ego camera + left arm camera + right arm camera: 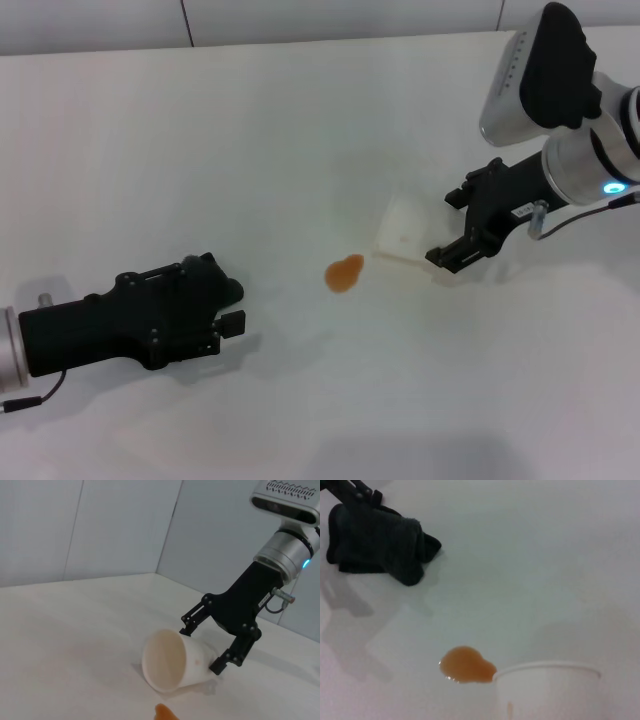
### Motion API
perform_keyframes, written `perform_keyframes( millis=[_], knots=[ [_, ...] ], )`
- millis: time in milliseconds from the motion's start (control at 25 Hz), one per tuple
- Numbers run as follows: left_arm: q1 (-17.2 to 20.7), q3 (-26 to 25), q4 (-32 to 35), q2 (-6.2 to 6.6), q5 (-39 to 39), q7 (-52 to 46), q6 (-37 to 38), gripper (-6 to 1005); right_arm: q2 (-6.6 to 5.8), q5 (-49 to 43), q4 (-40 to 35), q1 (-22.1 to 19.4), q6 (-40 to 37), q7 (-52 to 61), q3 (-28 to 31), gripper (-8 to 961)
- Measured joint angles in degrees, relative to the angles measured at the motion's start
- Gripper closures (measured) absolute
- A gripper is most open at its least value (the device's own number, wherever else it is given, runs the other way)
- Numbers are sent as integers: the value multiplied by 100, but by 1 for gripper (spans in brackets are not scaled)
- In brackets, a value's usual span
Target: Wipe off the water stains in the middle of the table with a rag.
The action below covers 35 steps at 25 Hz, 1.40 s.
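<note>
The orange water stain (345, 273) is a small blob on the white table (250, 130); it also shows in the right wrist view (466, 664). My left gripper (226, 305) rests low on the table to the stain's left, shut on the black rag (220, 286). The right wrist view shows the rag (375, 545) bunched on the tabletop. My right gripper (447, 228) is open, its fingers either side of the base of a white cup (403, 232) lying on its side just right of the stain. The left wrist view shows the cup's mouth (167, 660).
The cup lies close beside the stain, its mouth toward it. The table's back edge meets a grey wall (300, 15). Bare white tabletop lies between the rag and the stain.
</note>
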Motion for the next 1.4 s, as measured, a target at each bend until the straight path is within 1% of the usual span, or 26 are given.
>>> perform_keyframes(
  millis=[520, 1400],
  knots=[
    [8, 0, -13, -5, 0, 0, 0, 196, 4, -69, 293, 47, 301, 46, -106, 124],
    [8, 0, -13, -14, 0, 0, -5, 196, 9, -68, 373, 76, 276, 206, -105, 128]
  ],
)
